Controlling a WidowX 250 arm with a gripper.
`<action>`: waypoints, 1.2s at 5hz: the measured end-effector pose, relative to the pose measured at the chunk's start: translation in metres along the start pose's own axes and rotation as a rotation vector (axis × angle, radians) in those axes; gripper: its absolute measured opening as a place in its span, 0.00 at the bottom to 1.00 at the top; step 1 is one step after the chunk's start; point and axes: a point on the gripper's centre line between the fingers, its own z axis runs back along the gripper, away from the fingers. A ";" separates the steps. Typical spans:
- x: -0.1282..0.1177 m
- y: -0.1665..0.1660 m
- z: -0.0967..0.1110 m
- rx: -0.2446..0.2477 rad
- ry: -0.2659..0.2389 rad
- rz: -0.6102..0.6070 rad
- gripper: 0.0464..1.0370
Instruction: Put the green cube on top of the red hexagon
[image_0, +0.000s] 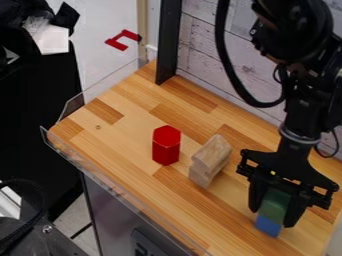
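The hand (273, 217) pinches the green cube (274, 203) by opposite sides, a sound hold for a probably light, stiff block whose smooth faces might slip.

The one camera looks down at a slant on the light wooden butcher-block counter (127, 110), facing the whitewashed plank wall (200, 42) behind (the counter runs diagonally), near enough to crop the black metal robot arm (297, 112) above.
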 end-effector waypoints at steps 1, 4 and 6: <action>0.001 0.000 0.004 0.000 -0.023 -0.002 0.54; 0.006 0.006 0.043 0.036 -0.152 -0.003 0.54; 0.011 0.007 0.065 0.057 -0.215 -0.015 0.54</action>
